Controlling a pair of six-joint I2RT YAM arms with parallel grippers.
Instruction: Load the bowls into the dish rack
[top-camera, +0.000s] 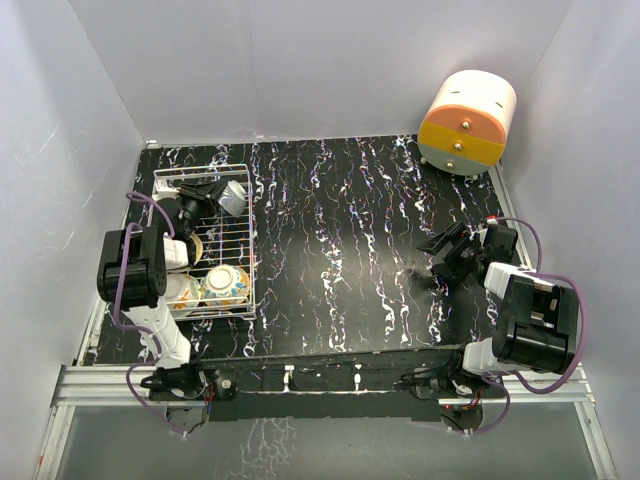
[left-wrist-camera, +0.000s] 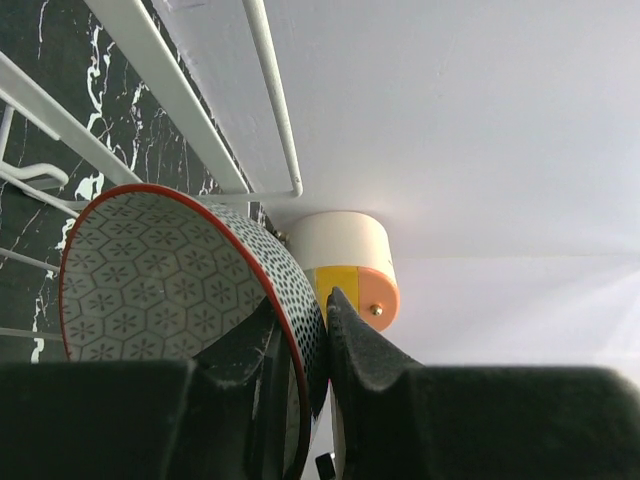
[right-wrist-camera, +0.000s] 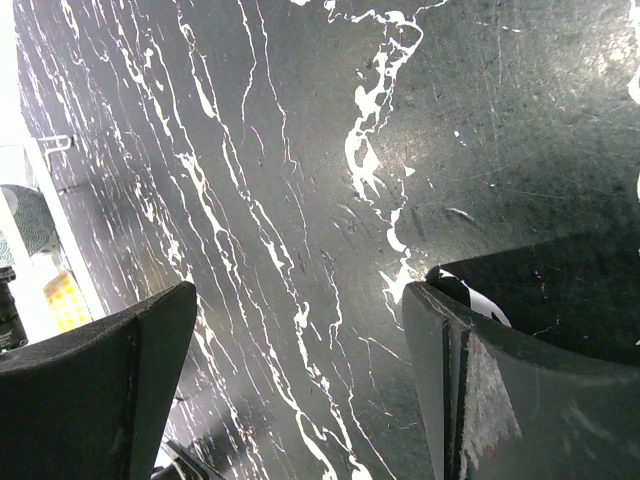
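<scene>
The left gripper (left-wrist-camera: 305, 338) is pinching a grey bowl (left-wrist-camera: 150, 270) at the rack's (top-camera: 250, 235) far end, seemingly the last; other bowls (top-camera: 228, 285) are sitting inside nearer. The right gripper (right-wrist-camera: 300, 295) is hanging open.

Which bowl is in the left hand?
The grey hexagon-patterned bowl with the red rim, pinched in the left hand; the others sit loose in the rack.

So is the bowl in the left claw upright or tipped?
Tipped: the bowl shows its patterned inside sideways, rim pinched in the left gripper.
</scene>
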